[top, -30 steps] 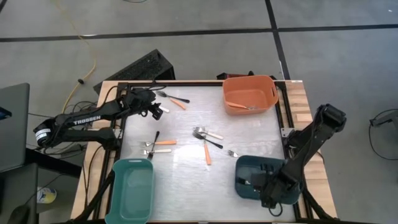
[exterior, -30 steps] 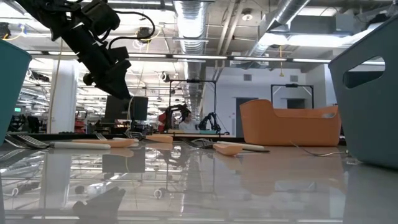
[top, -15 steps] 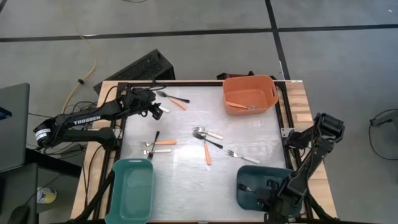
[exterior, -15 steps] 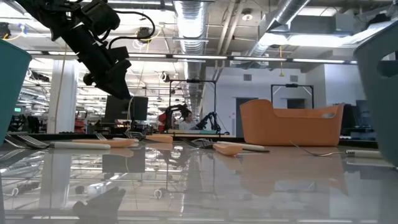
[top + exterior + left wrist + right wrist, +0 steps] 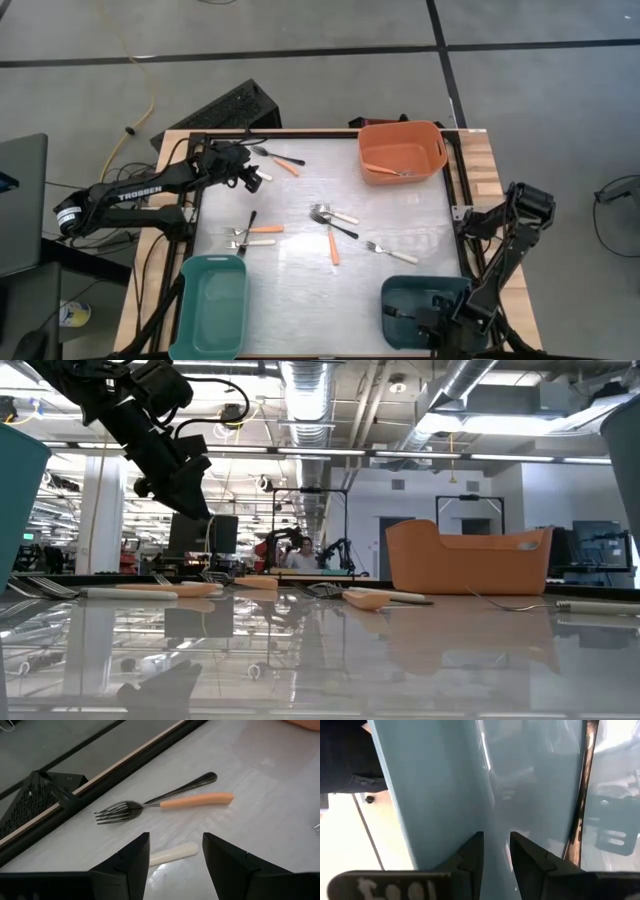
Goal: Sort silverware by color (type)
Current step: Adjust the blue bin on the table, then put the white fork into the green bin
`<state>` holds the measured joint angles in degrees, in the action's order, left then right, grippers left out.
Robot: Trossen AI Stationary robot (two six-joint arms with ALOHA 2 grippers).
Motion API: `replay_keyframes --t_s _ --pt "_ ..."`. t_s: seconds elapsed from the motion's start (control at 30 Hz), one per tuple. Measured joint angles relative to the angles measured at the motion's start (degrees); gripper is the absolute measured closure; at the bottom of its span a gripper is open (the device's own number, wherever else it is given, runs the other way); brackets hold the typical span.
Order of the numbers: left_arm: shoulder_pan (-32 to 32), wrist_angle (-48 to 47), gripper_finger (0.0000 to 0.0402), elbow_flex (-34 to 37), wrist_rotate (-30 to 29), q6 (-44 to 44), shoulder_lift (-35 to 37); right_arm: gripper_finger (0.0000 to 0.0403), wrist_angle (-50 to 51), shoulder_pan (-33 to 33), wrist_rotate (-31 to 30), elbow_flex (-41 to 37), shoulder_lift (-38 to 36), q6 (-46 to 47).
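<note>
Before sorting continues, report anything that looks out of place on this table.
The right gripper is part open inside the dark teal bin at the table's near right corner, without any silverware. Nothing looks spilled or damaged.

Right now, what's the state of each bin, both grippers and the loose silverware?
Left fingers: open, above white-handled piece.
Right fingers: part open, inside dark bin.
Dark bin: upright, not gripped.
Orange bin: upright, one utensil inside.
Teal bin: upright, free.
Silverware: flat on table, unsorted.
</note>
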<state>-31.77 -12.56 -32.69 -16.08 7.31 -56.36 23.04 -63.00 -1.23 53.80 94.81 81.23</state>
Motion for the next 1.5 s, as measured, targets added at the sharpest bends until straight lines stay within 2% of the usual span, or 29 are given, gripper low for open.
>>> replay_keyframes --t_s 0.17,0.37,0.73,0.9,1.03,1.17,1.33,1.43,1.5 --pt "0.00 0.00 0.0233 0.00 0.08 0.00 0.00 0.0285 1.29 0.11 0.15 0.02 -2.48 -0.26" --pt "0.00 1.01 0.0233 0.02 0.39 -0.02 0.00 0.0285 12.14 2.43 -0.76 0.02 -9.31 -0.97" --pt "0.00 5.09 0.0233 0.02 2.16 -0.75 0.00 0.0285 17.24 13.39 -11.89 0.02 -23.40 -17.04" --pt "0.00 4.93 0.0233 -0.03 2.32 -0.70 0.00 0.0285 17.32 17.78 -12.42 0.02 -26.33 -24.98" --pt "-0.25 0.93 0.0233 -2.95 3.84 -2.61 -1.15 0.0285 17.47 20.79 -12.40 0.02 -27.76 -29.33" --pt "-2.33 -6.27 0.0233 -8.98 7.40 -6.04 -7.32 0.0285 19.11 24.09 -12.40 0.02 -28.86 -33.30" --pt "-6.08 -19.69 0.0233 -20.16 14.19 -12.58 -20.67 0.0285 19.63 28.36 -14.92 0.02 -30.08 -37.89" --pt "-7.76 -31.16 0.0233 -26.52 13.06 -19.27 -29.11 0.0285 19.96 30.18 -16.42 0.02 -30.37 -39.00" --pt "-8.43 -35.55 0.0233 -29.35 10.85 -23.29 -33.96 0.0285 19.86 30.98 -16.97 0.02 -30.39 -39.32"
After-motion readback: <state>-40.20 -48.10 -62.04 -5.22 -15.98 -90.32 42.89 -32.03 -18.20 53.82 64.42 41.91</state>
